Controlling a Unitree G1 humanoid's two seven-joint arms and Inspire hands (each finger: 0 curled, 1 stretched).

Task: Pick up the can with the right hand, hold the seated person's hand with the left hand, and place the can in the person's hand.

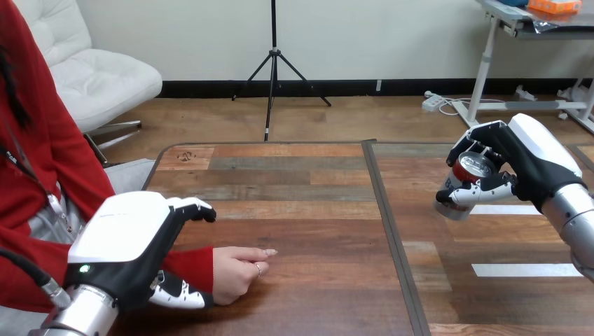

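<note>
Gripping can [468, 170], right hand [522, 162] seemingly clear of table [308, 210].

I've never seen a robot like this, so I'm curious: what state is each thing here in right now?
Right hand: fingers curled round the can.
Can: tilted, top toward the camera.
Left hand: over the person's wrist; grip unclear.
Person's hand: resting on the table, loosely closed, empty.
</note>
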